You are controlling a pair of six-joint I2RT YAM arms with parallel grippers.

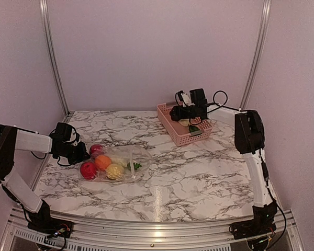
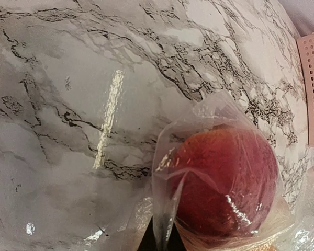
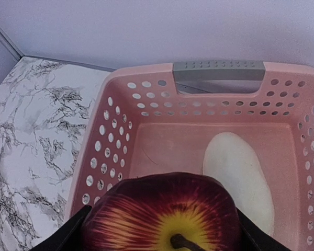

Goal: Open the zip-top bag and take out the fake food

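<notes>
Status: right gripper is clamped on the apple, with a dark finger on each flank and the stem toward the wrist camera. The apple hangs over the basket, inside its rim, at the end away from the grey handle. A pale piece lies on the basket floor beyond the apple, a bit right; I see no contact.

The bag lies well left of the basket, nearer the arm bases. Its long axis runs roughly left-right, with one end aimed at the basket. A red piece, an orange piece and a yellow piece are inside.

The left gripper is at the bag end far from the basket, touching or nearly so. Its jaws are closed at the bottom of its own view, so it is likely pinching the film.

My read is that the next move is a straight-down release, since the apple is already over the basket interior. The risk is that it lands on the pale piece and rolls. For the pick after that, the left arm is nearer the bag and the right must cross over from the basket.

View gaps:
- **Apple grip:** only the right wrist view shows it; I can't make out the apple from the top.
- **Bag contents and green piece:** only the top view shows how much the bag holds, plus a green piece in the basket.
- **Left wrist view:** it shows just one red fruit tight against the film.
- **Zip strip:** not locatable in any view.
</notes>
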